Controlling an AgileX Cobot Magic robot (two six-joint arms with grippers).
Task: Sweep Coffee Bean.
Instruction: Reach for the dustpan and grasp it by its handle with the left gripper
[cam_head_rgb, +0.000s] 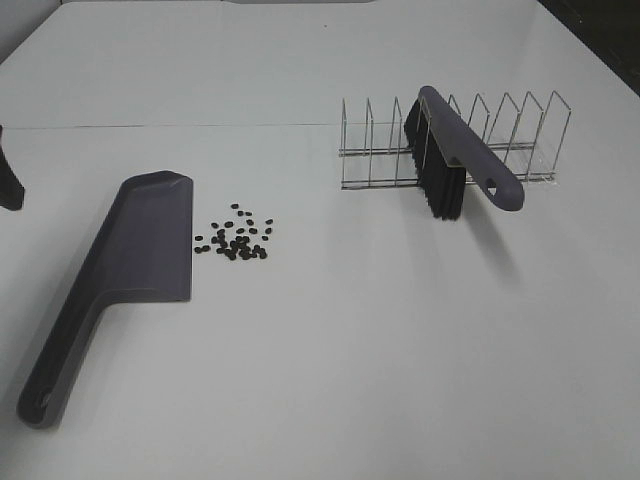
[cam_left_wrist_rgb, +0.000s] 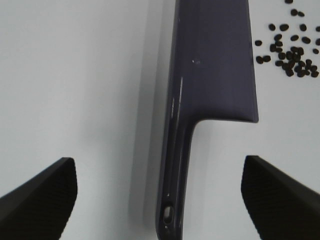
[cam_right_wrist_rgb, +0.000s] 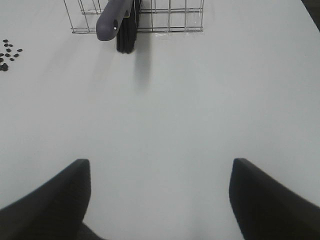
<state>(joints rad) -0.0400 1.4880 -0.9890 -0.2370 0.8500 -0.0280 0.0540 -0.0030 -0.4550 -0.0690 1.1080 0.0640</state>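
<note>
The coffee beans lie scattered in a loose cluster on the left half of the worktop, just beside the long open edge of the grey-purple dustpan, whose handle points toward the near left corner. The left gripper hangs over that handle with its jaws spread wide and holds nothing; the beans sit off to one side of it. The right gripper is likewise wide and empty over bare worktop. Only the high view shows the whole wire rack toward the far right, with the brush leaning in it.
</note>
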